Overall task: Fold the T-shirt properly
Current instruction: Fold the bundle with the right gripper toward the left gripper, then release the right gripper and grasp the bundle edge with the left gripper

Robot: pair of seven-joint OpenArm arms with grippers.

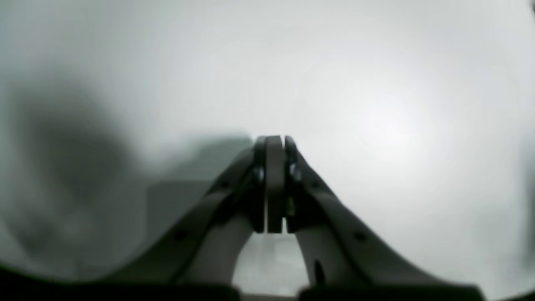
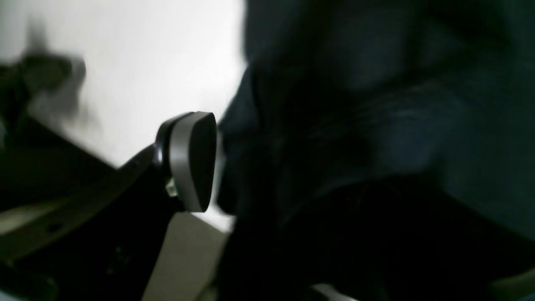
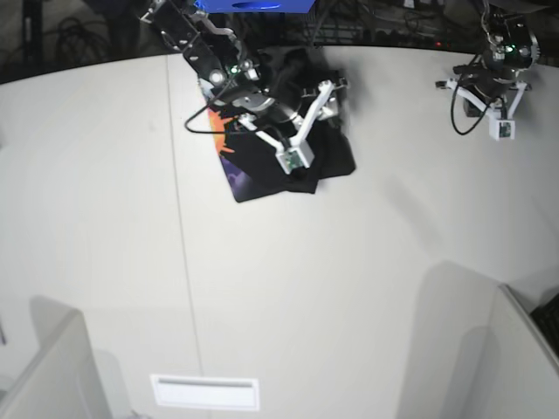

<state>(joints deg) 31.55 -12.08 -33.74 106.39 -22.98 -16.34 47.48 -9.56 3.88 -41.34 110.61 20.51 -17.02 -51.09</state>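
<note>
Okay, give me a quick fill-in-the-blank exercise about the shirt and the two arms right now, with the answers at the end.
1. The T-shirt is mostly ____ in colour.
2. The left gripper has its fingers ____.
3. In the base view, the shirt lies under the ____ arm, near the far edge of the table.
4. The left gripper hangs over bare table and holds ____.

Missing words: black; shut; right; nothing

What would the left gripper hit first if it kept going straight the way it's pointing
Probably just the bare white table. The left gripper, shut, points at it with nothing between, though depth is unclear.
</note>
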